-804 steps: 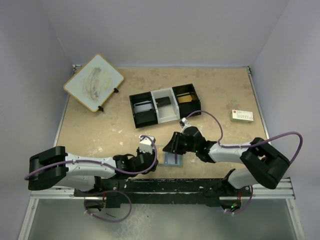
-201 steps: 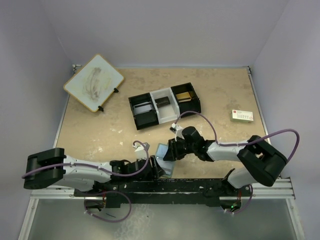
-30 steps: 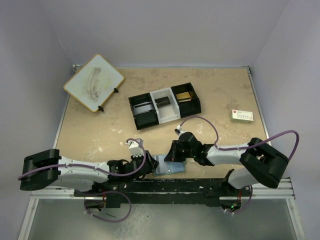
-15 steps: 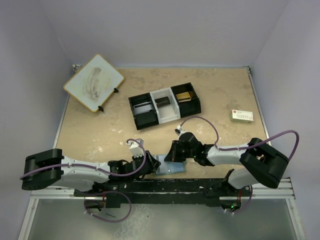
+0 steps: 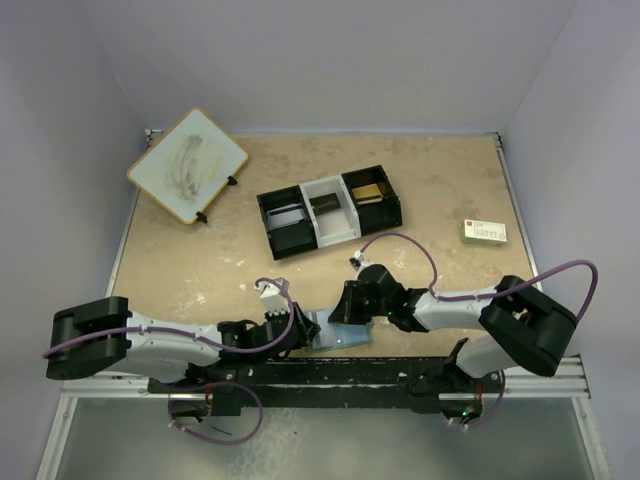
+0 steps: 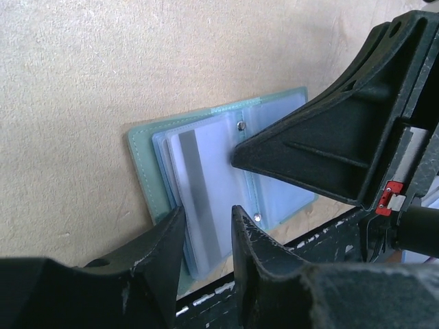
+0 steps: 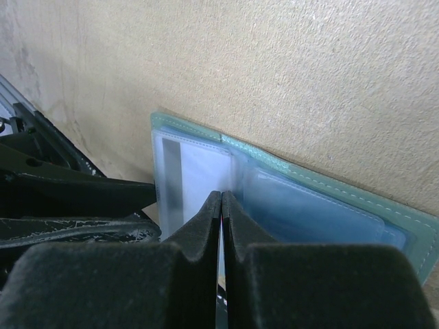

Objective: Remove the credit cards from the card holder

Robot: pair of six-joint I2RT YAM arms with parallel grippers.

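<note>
Change: card holder [image 5: 340, 338], tilted up between the grippers some seconds before, lay flat and open.
Place: near edge of the table [image 5: 200, 260], between both arms.
Left gripper [image 6: 208, 216]: fingers parted, straddling the near edge of the pale striped card [image 6: 199, 171].
Right gripper [image 7: 221, 195]: clenched, tips pressed on the card holder's middle fold.
Pale striped card: inside its clear sleeve in the left half.

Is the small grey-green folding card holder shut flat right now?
No, the card holder lies spread open on the beige table, its pale-blue pocket panels facing up in the left wrist view.
</note>
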